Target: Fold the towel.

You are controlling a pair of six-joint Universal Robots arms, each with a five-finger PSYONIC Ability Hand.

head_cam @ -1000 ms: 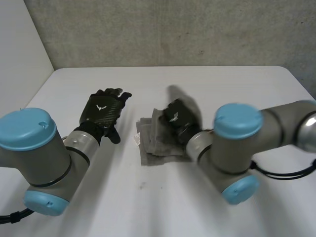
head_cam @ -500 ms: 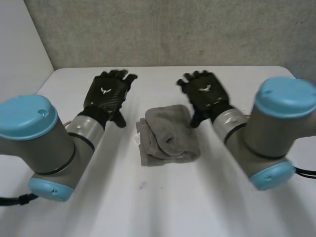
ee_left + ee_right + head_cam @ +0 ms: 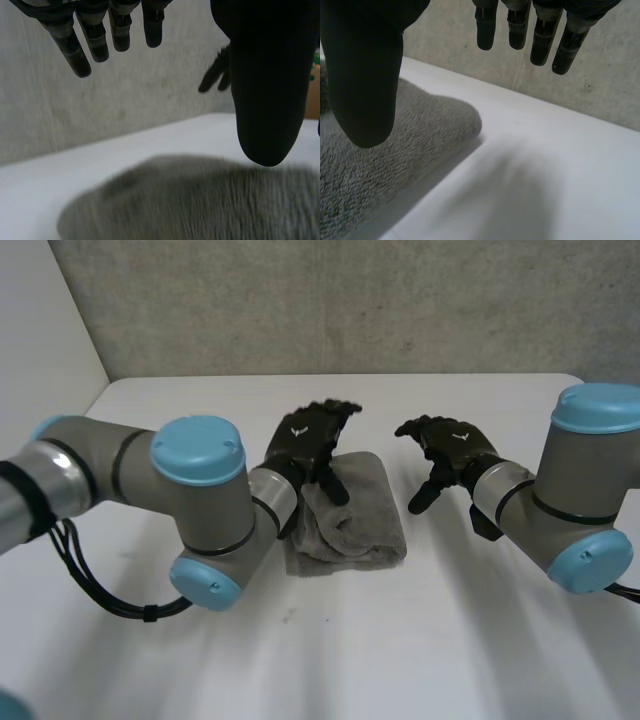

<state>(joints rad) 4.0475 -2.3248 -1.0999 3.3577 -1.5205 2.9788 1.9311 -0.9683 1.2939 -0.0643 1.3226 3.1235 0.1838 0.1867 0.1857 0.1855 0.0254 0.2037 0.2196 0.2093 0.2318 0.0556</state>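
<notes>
A grey towel [image 3: 350, 520] lies folded into a small thick bundle at the middle of the white table [image 3: 400, 640]. My left hand [image 3: 310, 440] hovers over the towel's far left part, fingers straight and open, nothing in it. In the left wrist view the towel [image 3: 200, 200] spreads below my left hand's fingers [image 3: 75, 50] and thumb [image 3: 265, 100]. My right hand [image 3: 450, 450] is open, just right of the towel and apart from it. The right wrist view shows the towel's rounded corner [image 3: 420, 130] beside my right hand's thumb [image 3: 365, 75], with its fingers [image 3: 540, 35] over bare table.
A grey wall [image 3: 350, 300] stands behind the table's far edge. My right hand's fingers [image 3: 215, 75] appear beyond the towel in the left wrist view. Bare table [image 3: 545, 190] lies right of the towel.
My right hand has let go of the towel, opened and pulled back to the right. My left arm has swung in from the left, bringing its hand over the towel.
</notes>
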